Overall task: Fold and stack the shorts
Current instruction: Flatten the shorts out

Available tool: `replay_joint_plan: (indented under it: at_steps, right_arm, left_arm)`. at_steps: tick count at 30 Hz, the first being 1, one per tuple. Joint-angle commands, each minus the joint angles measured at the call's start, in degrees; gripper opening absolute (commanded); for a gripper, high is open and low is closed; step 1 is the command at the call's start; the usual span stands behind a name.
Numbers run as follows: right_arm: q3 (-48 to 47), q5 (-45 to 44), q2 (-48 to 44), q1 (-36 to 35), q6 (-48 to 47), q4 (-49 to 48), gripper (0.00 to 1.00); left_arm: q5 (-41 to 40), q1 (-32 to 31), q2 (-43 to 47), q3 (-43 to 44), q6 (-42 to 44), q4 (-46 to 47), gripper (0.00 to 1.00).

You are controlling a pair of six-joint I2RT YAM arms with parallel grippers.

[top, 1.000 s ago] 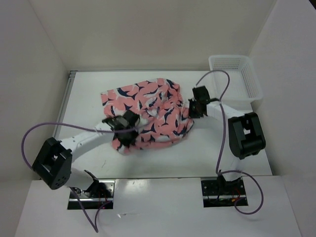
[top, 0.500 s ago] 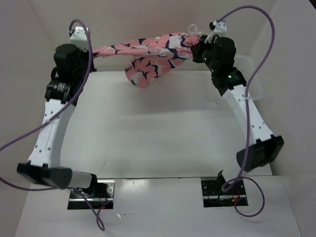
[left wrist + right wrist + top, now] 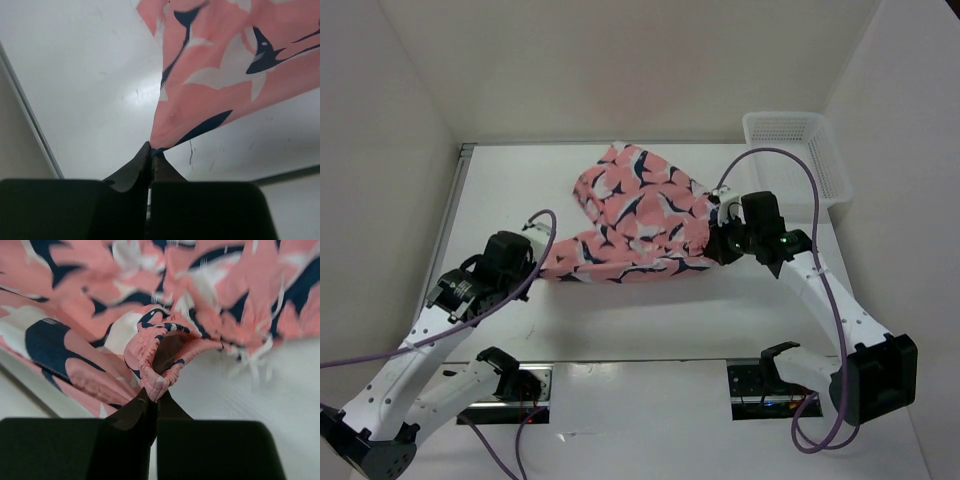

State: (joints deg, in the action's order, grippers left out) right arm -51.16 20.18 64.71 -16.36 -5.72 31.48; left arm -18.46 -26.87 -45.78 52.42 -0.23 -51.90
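The salmon-pink shorts [image 3: 638, 220] with navy-and-white shapes rest partly on the white table, stretched between my two grippers. My left gripper [image 3: 534, 264] is shut on the shorts' lower left corner; the left wrist view shows the fabric [image 3: 220, 80] running up from the pinched tip at my left gripper [image 3: 151, 151]. My right gripper [image 3: 722, 245] is shut on the elastic waistband at the shorts' right edge. In the right wrist view the bunched waistband [image 3: 157, 367] sits clamped at my right gripper [image 3: 156, 396].
A white mesh basket [image 3: 798, 155] stands at the back right corner of the table. Beige walls close in the table on the left, back and right. A purple cable [image 3: 775, 160] loops above the right arm.
Both arms came down from the raised position at the back, bringing the shorts from hanging in the air to resting partly on the table. Both grips have held.
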Motion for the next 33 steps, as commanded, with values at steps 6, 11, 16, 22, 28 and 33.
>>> replay_joint_plan:
  at_steps: [6, 11, 16, 22, 28, 33]
  right_arm:
    - [-6.8, 0.2, 0.0, 0.3, -16.9, 12.3, 0.00]
    - [-11.7, 0.7, 2.5, 0.3, -24.4, 20.9, 0.03]
    - [-13.4, -1.3, 5.9, -1.7, -38.8, 42.0, 0.37]
    - [-13.2, -11.5, 4.5, -9.9, -35.4, 43.3, 0.70]
    - [-16.5, -22.6, 5.6, -10.4, -41.6, 43.3, 1.00]
    - [-20.3, -18.6, 9.3, -10.4, -30.6, 20.2, 0.98]
  left_arm:
    - [2.4, 0.3, 2.4, -2.2, 0.2, -12.2, 0.00]
    - [6.2, 0.3, 2.4, -1.6, 0.2, -13.3, 0.01]
    - [10.7, 0.3, 3.9, -0.2, 0.2, -15.3, 0.15]
    - [15.9, 0.3, 6.0, 2.8, 0.2, -7.9, 0.42]
    - [14.3, 0.3, -3.1, 4.6, 0.2, 14.5, 0.52]
    - [14.1, 5.1, -23.6, 6.8, 0.2, 31.7, 0.61]
